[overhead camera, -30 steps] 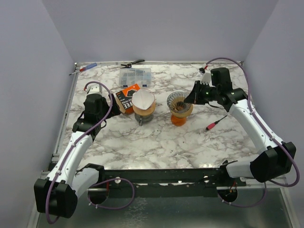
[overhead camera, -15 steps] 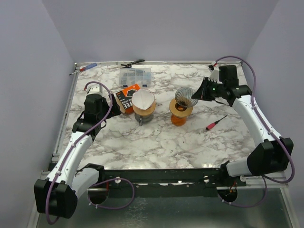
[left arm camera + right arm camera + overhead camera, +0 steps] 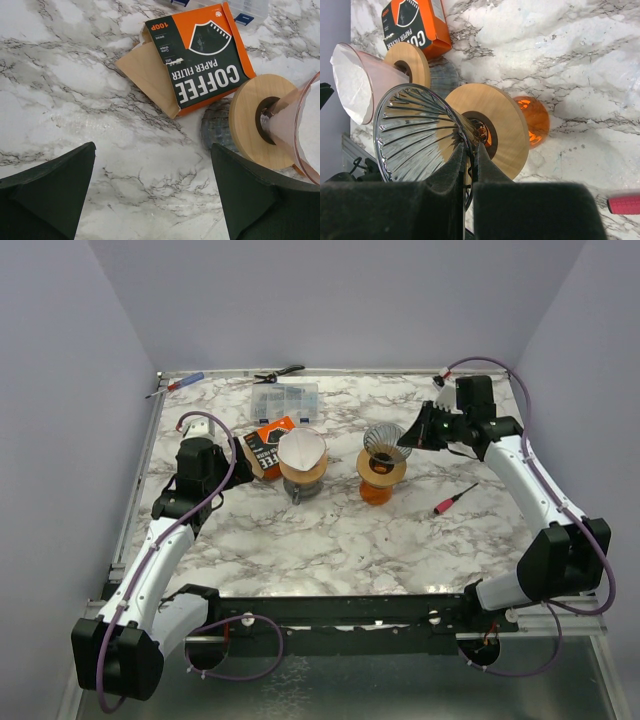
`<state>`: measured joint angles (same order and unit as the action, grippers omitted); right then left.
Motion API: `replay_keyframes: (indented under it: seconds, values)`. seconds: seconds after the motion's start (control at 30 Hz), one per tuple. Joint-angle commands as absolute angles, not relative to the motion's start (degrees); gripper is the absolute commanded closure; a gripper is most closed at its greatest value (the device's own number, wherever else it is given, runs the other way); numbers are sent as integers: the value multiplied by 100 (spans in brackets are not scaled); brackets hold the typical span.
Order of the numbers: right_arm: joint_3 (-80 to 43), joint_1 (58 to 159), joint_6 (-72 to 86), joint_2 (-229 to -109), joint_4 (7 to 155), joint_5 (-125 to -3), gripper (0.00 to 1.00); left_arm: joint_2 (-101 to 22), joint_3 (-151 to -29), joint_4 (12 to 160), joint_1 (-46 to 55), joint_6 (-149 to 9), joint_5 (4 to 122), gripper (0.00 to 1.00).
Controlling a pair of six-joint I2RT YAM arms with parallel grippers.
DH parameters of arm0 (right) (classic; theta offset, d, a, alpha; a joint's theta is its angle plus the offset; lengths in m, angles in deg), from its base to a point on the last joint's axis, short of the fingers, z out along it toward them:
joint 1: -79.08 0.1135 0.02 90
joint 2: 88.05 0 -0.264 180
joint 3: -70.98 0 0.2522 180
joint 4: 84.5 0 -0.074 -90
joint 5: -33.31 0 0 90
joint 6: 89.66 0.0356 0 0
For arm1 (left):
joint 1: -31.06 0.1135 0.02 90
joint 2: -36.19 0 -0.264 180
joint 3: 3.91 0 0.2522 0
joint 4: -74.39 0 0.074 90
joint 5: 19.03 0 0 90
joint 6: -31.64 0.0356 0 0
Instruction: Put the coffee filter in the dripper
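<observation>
The right claw (image 3: pixel 470 156) clamps the tilted dripper (image 3: pixel 415 131) by its rim, the left claw (image 3: pixel 152 150) hangs apart by the box (image 3: pixel 205 65) with a filter (image 3: pixel 145 70) poking out; seating the dripper, then pinching that filter, seems next.

Right pincer (image 3: pixel 470 152): fingers pressed together on the rim of the glass dripper (image 3: pixel 415 132).
Wooden ring (image 3: pixel 502 127): around the glass dripper's neck, with an orange stand (image 3: pixel 535 119) beyond it.
Coffee filter (image 3: pixel 352 80): inside a second dripper (image 3: pixel 390 80), just left of the glass dripper.
Filter box (image 3: pixel 415 20): above and left of the glass dripper, on the table (image 3: pixel 560 55).
</observation>
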<state>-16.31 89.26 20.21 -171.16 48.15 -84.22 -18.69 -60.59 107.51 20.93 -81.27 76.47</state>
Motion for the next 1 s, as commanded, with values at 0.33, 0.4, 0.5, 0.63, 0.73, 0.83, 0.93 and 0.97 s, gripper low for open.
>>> replay_keyframes:
  seconds: [0.33, 0.4, 0.5, 0.63, 0.73, 0.83, 0.93, 0.97]
  values:
    - [-1327, 8928, 1851, -17207, 5145, -8684, 100, -1769, -5986, 10667, 2179, -8139, 7585, 1]
    - [-1270, 8928, 1855, -17194, 5182, -8672, 100, -1769, -5980, 10669, 2191, -8151, 7573, 1]
    - [-1224, 8928, 1851, -17194, 5185, -8624, 100, -1769, -5977, 10665, 2188, -8149, 7578, 1]
    - [-1186, 8928, 1850, -17189, 5204, -8584, 84, -1777, -5977, 10652, 2197, -8157, 7577, 1]
    - [-1230, 8927, 1851, -17168, 5186, -8584, 72, -1769, -5977, 10660, 2217, -8160, 7582, 1]
    - [-1313, 8928, 1871, -17122, 5158, -8569, 67, -1769, -5969, 10660, 2226, -8163, 7588, 1]
    - [-1427, 8928, 1879, -17091, 5097, -8603, 56, -1778, -5970, 10651, 2231, -8169, 7572, 1]
    - [-1455, 8923, 1879, -17086, 5078, -8605, 52, -1777, -5969, 10652, 2235, -8178, 7572, 1]
